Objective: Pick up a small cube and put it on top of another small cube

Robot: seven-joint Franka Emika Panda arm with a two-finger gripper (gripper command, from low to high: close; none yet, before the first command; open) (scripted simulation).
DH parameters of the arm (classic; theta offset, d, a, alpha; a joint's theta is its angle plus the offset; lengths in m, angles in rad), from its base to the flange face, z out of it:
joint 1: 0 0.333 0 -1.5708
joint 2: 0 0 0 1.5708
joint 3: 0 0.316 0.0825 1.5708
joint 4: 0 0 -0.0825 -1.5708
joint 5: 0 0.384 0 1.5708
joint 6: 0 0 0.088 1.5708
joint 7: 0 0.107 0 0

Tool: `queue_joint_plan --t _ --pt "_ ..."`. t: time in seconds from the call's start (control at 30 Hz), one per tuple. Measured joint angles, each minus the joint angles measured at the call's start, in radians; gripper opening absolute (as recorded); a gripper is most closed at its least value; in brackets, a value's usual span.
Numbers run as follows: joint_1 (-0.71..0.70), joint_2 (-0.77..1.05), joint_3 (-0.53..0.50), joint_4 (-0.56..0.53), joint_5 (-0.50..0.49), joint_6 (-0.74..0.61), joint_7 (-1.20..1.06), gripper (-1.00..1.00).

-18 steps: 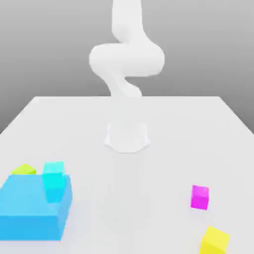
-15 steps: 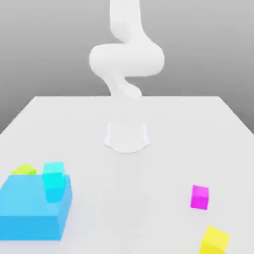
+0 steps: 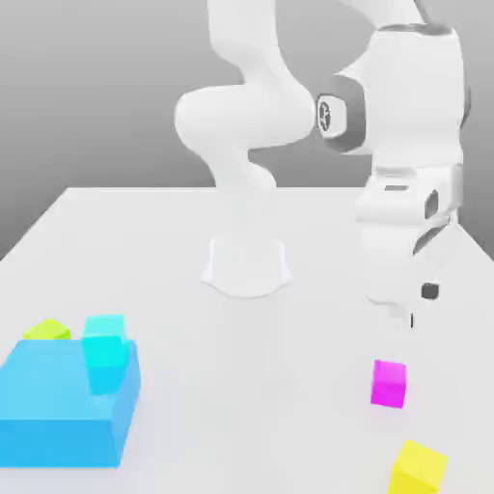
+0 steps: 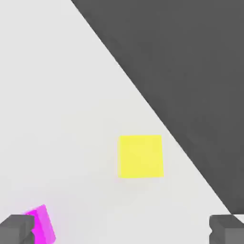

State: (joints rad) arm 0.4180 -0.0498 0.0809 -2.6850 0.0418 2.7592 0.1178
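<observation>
The small magenta cube (image 3: 389, 383) rests on the white table (image 3: 251, 386) at the exterior view's right. My gripper (image 3: 415, 307) hangs a little above and behind it, holding nothing. In the hand view the two grey fingertips (image 4: 16, 229) stand wide apart, so the gripper (image 4: 122, 231) is open; the magenta cube (image 4: 42, 224) lies just inside one of them. A small yellow cube (image 3: 418, 468) lies nearer the front edge, seen square-on as the yellow cube (image 4: 140, 156) in the hand view. A small cyan cube (image 3: 104, 352) sits at the large blue block.
A large blue block (image 3: 58, 410) fills the front corner at the exterior view's left, with a yellow-green cube (image 3: 46, 331) behind it. The arm's base (image 3: 247, 265) stands mid-table. The table edge (image 4: 157, 114) runs close past the yellow cube.
The arm's hand has swung into view at the exterior view's right and now hangs over the magenta cube. No cube has moved.
</observation>
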Motion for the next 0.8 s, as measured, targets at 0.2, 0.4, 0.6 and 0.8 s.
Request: queue_joint_plan --t 0.2,0.4,0.6,0.8 --pt "0.055 0.217 -0.005 -0.052 -0.102 0.149 -0.044 0.0" --pt "0.09 0.361 -0.046 -0.027 -0.132 0.263 -0.023 -1.0" --pt "0.086 0.346 -0.042 -0.03 -0.134 0.25 -0.023 -1.0" --pt "0.047 0.144 -0.02 -0.065 -0.074 0.085 -0.075 -1.0"
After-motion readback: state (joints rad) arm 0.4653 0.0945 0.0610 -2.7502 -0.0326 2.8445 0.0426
